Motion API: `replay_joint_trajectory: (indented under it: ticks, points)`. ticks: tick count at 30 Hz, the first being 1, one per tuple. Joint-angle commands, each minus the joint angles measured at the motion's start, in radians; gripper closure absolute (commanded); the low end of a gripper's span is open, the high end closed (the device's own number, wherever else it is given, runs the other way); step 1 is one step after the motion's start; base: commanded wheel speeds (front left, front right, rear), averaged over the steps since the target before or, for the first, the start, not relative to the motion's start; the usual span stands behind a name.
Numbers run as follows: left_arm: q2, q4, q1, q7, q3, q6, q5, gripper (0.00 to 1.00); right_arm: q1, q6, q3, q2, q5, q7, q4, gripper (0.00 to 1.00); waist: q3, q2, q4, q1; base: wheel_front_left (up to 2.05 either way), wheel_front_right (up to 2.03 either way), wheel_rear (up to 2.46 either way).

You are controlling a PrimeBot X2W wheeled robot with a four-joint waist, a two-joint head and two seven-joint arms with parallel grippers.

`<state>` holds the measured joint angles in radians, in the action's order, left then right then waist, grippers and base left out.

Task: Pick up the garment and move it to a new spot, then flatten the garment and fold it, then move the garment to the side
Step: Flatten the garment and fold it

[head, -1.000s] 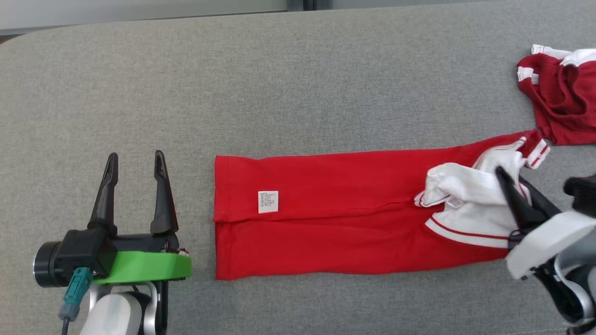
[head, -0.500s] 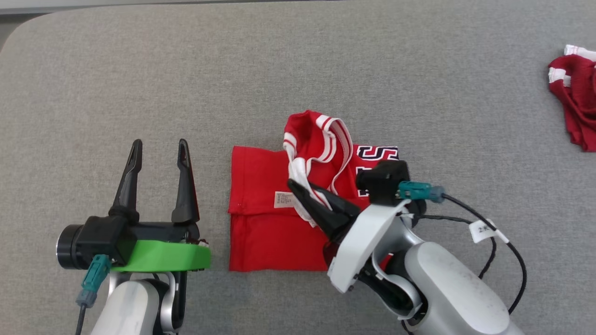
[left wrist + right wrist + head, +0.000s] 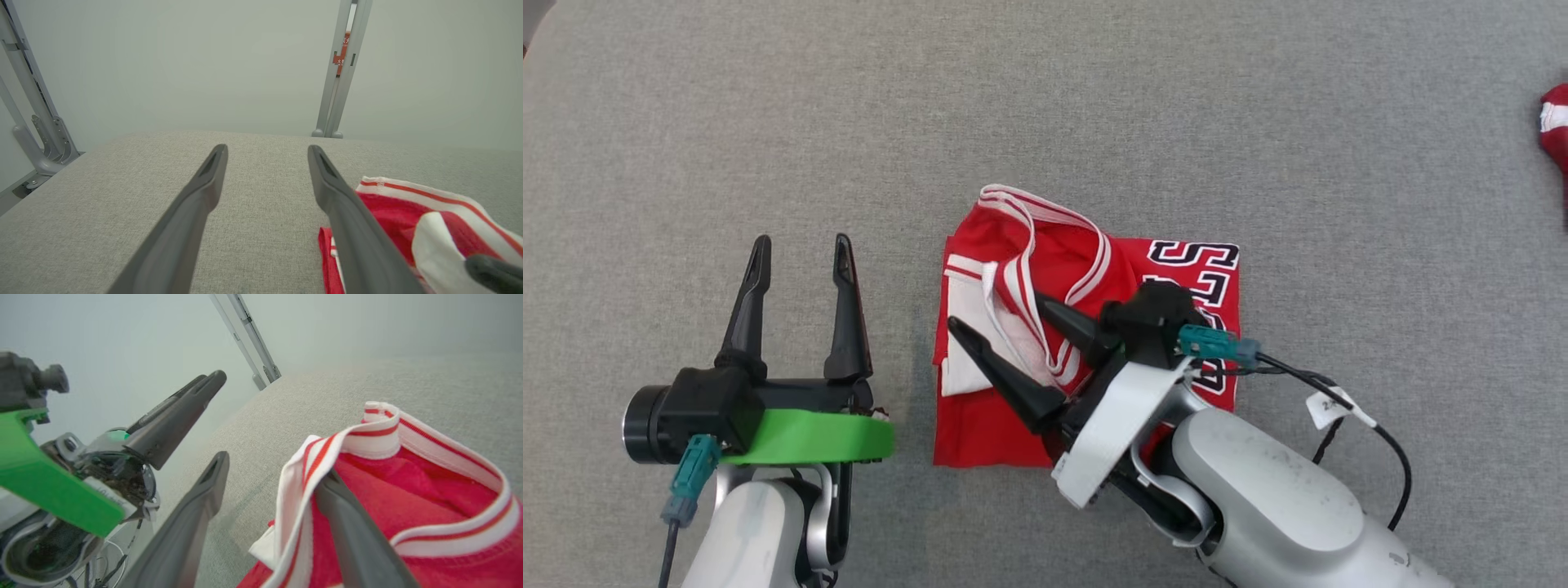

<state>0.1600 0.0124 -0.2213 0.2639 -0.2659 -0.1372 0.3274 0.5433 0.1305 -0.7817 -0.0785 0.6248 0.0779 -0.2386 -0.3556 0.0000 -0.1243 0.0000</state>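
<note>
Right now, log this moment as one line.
right gripper: open, over garment | left gripper: open, beside garment, not touching | garment: folded on grey table, striped trim rumpled

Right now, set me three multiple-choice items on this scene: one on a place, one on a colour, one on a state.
1. Where is the left gripper?
A. Over the grey surface, to the left of the garment
B. Resting on top of the garment
C. To the right of the garment

2. What colour is the collar trim?
A. Blue with yellow lines
B. Plain black
C. White with red lines

3. How do the jaws of the right gripper stand?
A. Shut over bare surface
B. Open, fingers spread over the garment
C. Shut on a sleeve

Answers:
1. A: the head view shows it above bare grey cloth beside the garment's left edge.
2. C: the right wrist view shows a white band with thin red stripes.
3. B: the head view shows its two dark fingers set wide apart above the fabric.
</note>
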Motion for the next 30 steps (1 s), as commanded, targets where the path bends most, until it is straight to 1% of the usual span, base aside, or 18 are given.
replay_joint_trajectory:
  ticks: [1, 3, 5, 8, 12, 16, 19, 23, 30]
  points:
    - [-0.005, 0.003, -0.011, 0.0, 0.005, 0.005, -0.008, 0.0, 0.024, 0.0, -0.007, -0.025, -0.004, 0.043, 0.022, 0.0, 0.003, 0.0, 0.009, 0.0, 0.0, 0.0, 0.0]
    - [-0.004, 0.006, -0.007, 0.0, 0.013, 0.005, -0.014, 0.0, 0.034, 0.0, -0.01, -0.05, -0.011, 0.094, 0.053, 0.0, 0.007, 0.0, 0.018, 0.0, 0.0, 0.0, 0.0]
    - [-0.003, 0.007, 0.001, 0.0, 0.019, 0.006, -0.018, 0.0, 0.035, 0.0, 0.02, -0.081, -0.025, 0.132, 0.088, 0.0, 0.012, 0.0, 0.028, 0.0, 0.0, 0.0, 0.0]
    - [0.0, 0.004, 0.014, 0.0, 0.029, 0.007, -0.021, 0.0, 0.003, 0.0, 0.063, -0.123, -0.035, 0.145, 0.132, 0.0, 0.015, 0.0, 0.045, 0.0, 0.0, 0.0, 0.0]
    - [0.004, 0.005, 0.024, 0.0, 0.037, 0.01, -0.026, 0.0, -0.053, 0.0, 0.114, -0.172, -0.041, 0.11, 0.199, 0.0, 0.019, 0.0, 0.061, 0.0, 0.0, 0.0, 0.0]
    - [0.008, 0.005, 0.027, 0.0, 0.044, 0.01, -0.031, 0.0, -0.135, 0.0, 0.172, -0.201, -0.066, 0.068, 0.259, 0.0, 0.022, 0.0, 0.078, 0.0, 0.0, 0.0, 0.0]
    - [0.011, 0.005, 0.028, 0.0, 0.045, 0.01, -0.032, 0.0, -0.189, 0.0, 0.214, -0.215, -0.092, 0.042, 0.297, 0.0, 0.025, 0.0, 0.087, 0.0, 0.0, 0.0, 0.0]
    - [0.017, 0.004, 0.035, 0.0, 0.049, 0.008, -0.033, 0.0, -0.278, 0.0, 0.31, -0.218, -0.126, 0.034, 0.343, 0.0, 0.033, 0.0, 0.101, 0.0, 0.0, 0.0, 0.0]
    - [0.042, 0.001, 0.064, -0.012, 0.055, -0.005, -0.036, 0.0, -0.446, 0.0, 0.568, -0.191, -0.185, 0.027, 0.395, 0.0, 0.057, 0.0, 0.136, 0.0, 0.0, 0.0, 0.0]
